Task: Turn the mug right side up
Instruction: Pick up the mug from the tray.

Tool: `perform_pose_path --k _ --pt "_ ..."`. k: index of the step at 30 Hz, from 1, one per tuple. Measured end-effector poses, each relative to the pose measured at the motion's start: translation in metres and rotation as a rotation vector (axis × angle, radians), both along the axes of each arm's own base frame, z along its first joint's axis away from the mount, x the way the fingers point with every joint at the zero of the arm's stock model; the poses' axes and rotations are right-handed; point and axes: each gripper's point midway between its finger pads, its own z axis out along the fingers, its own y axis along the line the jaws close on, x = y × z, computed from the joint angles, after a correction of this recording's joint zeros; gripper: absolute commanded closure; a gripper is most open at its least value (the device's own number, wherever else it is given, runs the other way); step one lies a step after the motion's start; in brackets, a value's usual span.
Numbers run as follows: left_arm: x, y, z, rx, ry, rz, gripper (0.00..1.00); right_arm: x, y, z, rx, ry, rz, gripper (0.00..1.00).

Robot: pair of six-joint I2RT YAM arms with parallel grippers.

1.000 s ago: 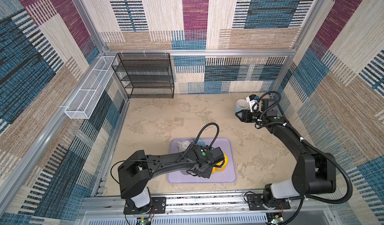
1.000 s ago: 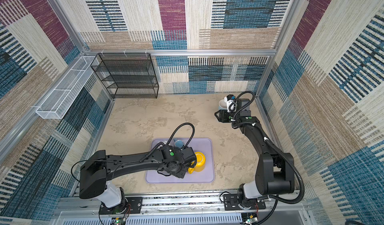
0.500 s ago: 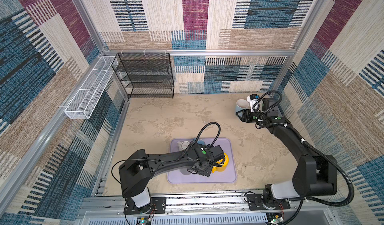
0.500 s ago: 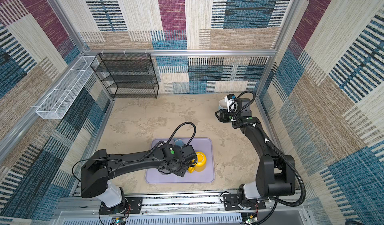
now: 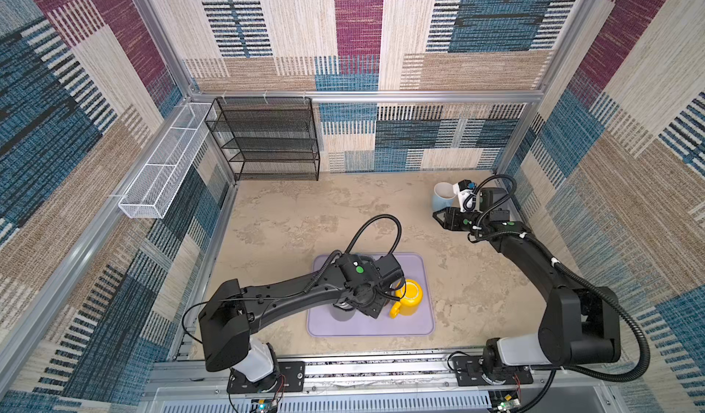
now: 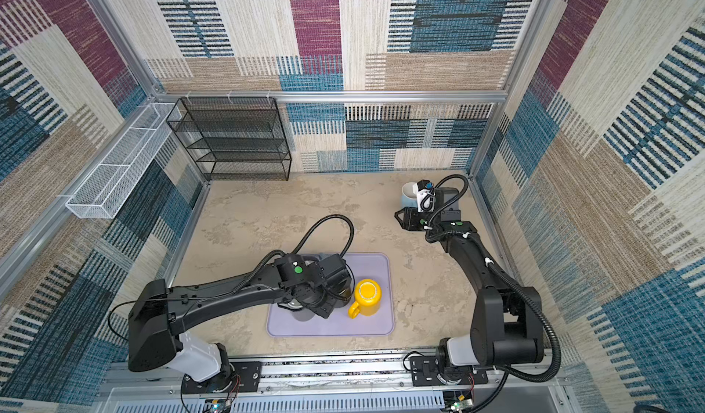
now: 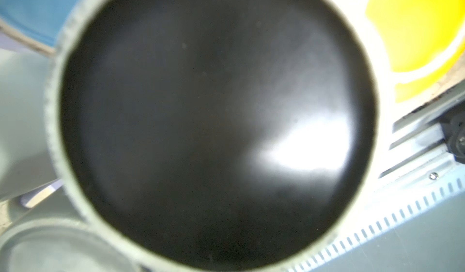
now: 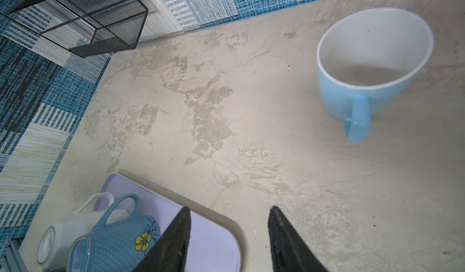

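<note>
A purple tray holds several mugs. A yellow mug stands upside down on it. My left gripper hangs low over the tray beside the yellow mug, its fingers hidden under the wrist. The left wrist view is filled by the glossy dark base of a mug with a pale foot ring, and the yellow mug shows at the edge. A grey mug peeks out below the wrist. My right gripper is open and holds nothing, near an upright light blue mug.
A blue dotted mug with a yellow flower and a white mug sit at the tray's far side. A black wire shelf stands at the back left. A white wire basket hangs on the left wall.
The right arm has shifted slightly beside the light blue mug. The left arm has risen a little over the tray and drawn back.
</note>
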Motion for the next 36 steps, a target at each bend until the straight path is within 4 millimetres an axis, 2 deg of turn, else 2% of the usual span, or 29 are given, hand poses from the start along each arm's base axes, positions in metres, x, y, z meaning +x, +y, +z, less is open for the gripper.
perform_pose_path --k 10,22,36 --pt "0.005 0.0 0.018 -0.085 -0.019 -0.023 1.0 0.004 0.001 0.003 0.004 -0.017 0.0 0.49" --pt "0.013 0.0 0.03 -0.211 -0.028 -0.016 1.0 0.007 0.001 0.009 0.001 -0.031 0.004 0.49" --pt "0.05 0.001 0.045 -0.312 -0.096 0.05 1.0 0.009 0.004 0.006 0.006 -0.031 0.013 0.49"
